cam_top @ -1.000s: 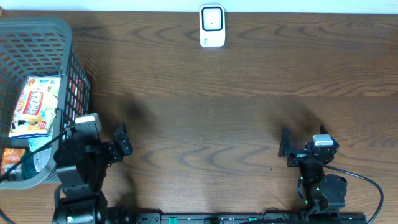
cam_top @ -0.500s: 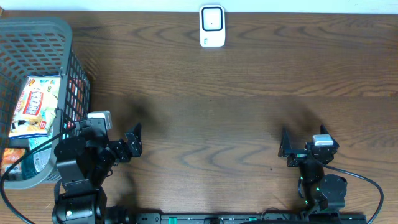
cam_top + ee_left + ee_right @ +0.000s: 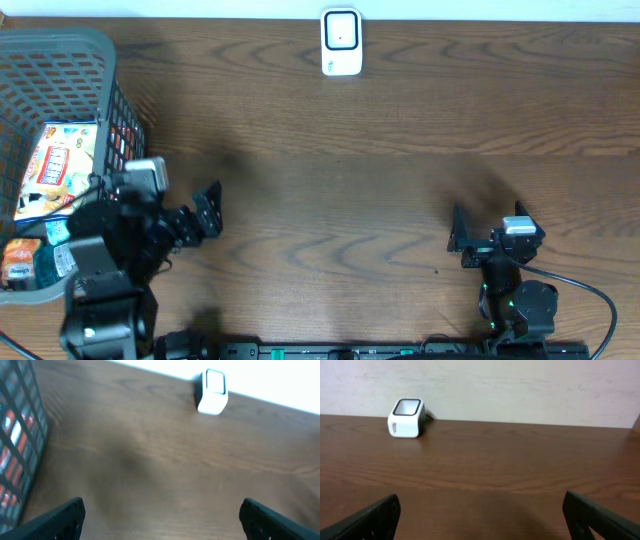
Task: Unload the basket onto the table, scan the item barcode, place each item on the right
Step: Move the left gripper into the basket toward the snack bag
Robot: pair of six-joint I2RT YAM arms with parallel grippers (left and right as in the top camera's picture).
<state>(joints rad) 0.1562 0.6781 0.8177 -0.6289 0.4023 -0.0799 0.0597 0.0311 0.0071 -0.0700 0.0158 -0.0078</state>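
Observation:
The white barcode scanner (image 3: 340, 42) stands at the table's far edge, also seen as a small white box (image 3: 212, 391) in the left wrist view and at the upper left (image 3: 406, 418) in the right wrist view. Packaged items lie in the grey basket (image 3: 100, 50) at the left: a colourful snack bag (image 3: 58, 168) and a smaller pack (image 3: 22, 262). My left gripper (image 3: 207, 212) hangs open just right of the basket, nothing between its fingers (image 3: 60, 520). My right gripper (image 3: 457, 240) stands open near the front right, empty, its fingers (image 3: 370, 520) wide apart.
The basket's dark mesh wall (image 3: 20, 445) rises close to the left of my left gripper. Bare brown wood (image 3: 340, 180) stretches between both grippers and the scanner. A pale wall (image 3: 520, 385) backs the table.
My left arm has shifted toward the far side and closer to the basket, its gripper swinging a little right, then back. The right arm has not moved. Both grippers stayed open.

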